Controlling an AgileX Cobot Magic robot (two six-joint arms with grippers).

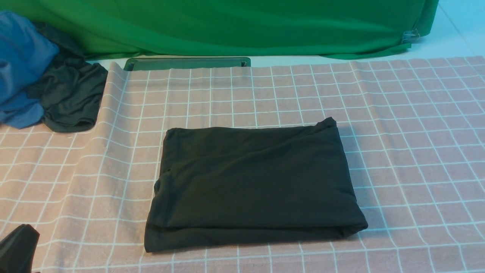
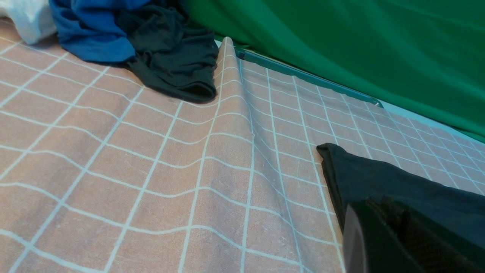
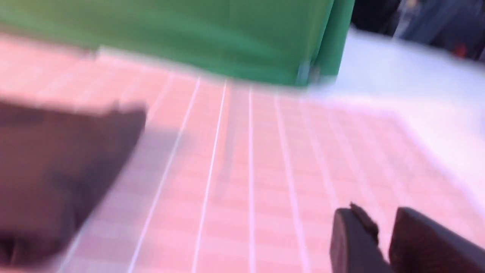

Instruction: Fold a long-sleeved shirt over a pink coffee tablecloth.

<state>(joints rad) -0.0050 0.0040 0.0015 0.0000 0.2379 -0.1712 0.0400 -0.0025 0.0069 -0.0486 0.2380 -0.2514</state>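
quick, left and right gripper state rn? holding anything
left gripper: shut, holding nothing, beside the folded black shirt.
right gripper: slightly open, empty, over the pink tablecloth.

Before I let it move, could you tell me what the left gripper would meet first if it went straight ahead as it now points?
Most likely the green curtain beyond the pink coffee tablecloth; the folded long-sleeved shirt lies off to the right of the left gripper. Depth is hard to judge.

The scene is viewed from the robot's side, looking forward and down across the pink coffee tablecloth. Low, close views are given by both wrist cameras; the folded long-sleeved shirt is shared by all three.
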